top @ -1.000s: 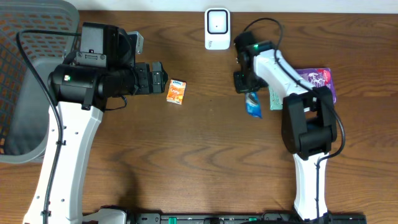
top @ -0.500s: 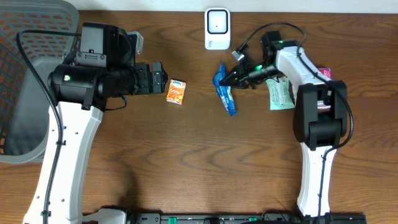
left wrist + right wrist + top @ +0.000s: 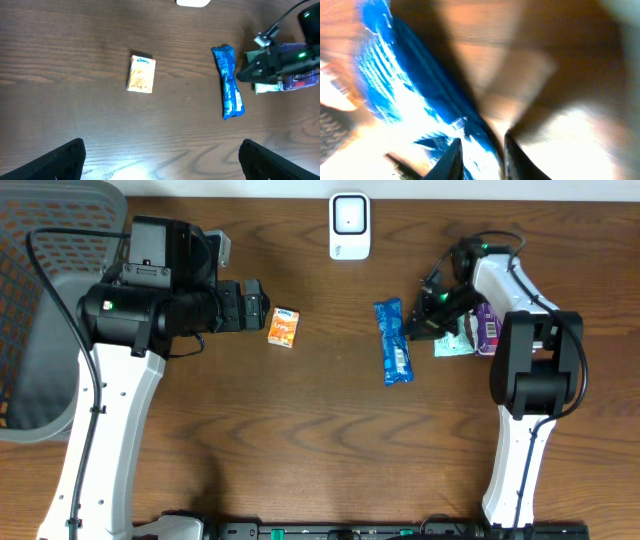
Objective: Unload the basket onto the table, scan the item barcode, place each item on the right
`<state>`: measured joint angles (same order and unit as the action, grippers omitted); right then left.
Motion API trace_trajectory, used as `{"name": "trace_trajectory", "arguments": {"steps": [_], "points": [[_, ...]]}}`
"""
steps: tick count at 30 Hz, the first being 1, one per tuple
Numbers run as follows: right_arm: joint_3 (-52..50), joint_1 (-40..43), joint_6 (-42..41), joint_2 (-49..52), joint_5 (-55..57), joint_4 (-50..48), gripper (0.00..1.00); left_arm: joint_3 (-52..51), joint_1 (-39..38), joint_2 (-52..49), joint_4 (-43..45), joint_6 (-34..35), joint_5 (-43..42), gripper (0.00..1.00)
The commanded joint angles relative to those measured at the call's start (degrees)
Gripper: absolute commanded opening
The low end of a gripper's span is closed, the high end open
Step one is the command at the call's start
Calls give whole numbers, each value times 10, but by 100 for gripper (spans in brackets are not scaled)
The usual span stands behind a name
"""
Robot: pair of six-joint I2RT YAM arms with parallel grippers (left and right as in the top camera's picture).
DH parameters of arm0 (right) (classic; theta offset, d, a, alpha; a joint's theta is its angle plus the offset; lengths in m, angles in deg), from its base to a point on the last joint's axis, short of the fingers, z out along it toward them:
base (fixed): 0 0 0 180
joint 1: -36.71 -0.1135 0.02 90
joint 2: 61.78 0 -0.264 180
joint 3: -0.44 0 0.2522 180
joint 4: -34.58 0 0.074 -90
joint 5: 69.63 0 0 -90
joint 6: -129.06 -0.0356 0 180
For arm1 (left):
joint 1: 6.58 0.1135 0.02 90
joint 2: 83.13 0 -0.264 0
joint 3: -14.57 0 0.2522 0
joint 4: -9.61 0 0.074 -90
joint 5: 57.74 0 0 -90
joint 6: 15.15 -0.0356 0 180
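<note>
Overhead light is even and the view sharp, with soft shadows on the surface (image 3: 330, 430). White glare sits toward its front edge in my left wrist view. My right wrist view is motion-blurred, the blue packet (image 3: 405, 95) overexposed.

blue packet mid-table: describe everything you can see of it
The blue packet is a long, glossy, plastic-looking wrapper with white print and crimped ends. It lies flat on the wooden table, near centre, slightly slanted. The right gripper sits close beside its far end; whether they touch is unclear. Nothing else touches it.
</note>
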<state>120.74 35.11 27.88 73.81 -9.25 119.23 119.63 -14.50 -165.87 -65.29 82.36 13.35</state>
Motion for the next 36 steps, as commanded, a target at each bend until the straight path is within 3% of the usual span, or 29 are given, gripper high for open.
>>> {"name": "trace_trajectory", "arguments": {"steps": [1, 4, 9, 10, 11, 13, 17, 21, 25, 28, 36], "points": [[65, -6, -6, -14, 143, 52, 24, -1, 2, -1, -1, 1, 5, 98], [94, -24, 5, -14, 137, 79, 28, -1, 1, -1, -1, 1, 5, 98], [96, -77, 72, -14, 97, 73, 23, -1, 2, -1, -1, 1, 5, 98], [96, -85, 74, -14, 101, 67, 25, -1, 2, -1, -1, 1, 5, 98], [96, -99, 74, -14, 106, 58, 33, -1, 2, -1, -1, 1, 5, 98], [96, -122, 67, -14, 129, 45, 43, -1, 2, -1, -1, 1, 5, 98], [93, -157, 31, -14, 196, 38, 44, -1, 1, -1, -1, 1, 5, 98], [74, -192, -38, -14, 344, 30, 50, -1, 2, -1, -1, 1, 5, 98], [33, -196, -52, -14, 373, -1, 49, -1, 2, -1, -1, 1, 5, 98], [-10, -185, -63, -14, 382, -43, 36, -1, 1, -1, -1, 1, 5, 98], [-9, -124, -86, -15, 393, -51, 34, -1, 2, -1, -1, 1, 5, 98]]}}
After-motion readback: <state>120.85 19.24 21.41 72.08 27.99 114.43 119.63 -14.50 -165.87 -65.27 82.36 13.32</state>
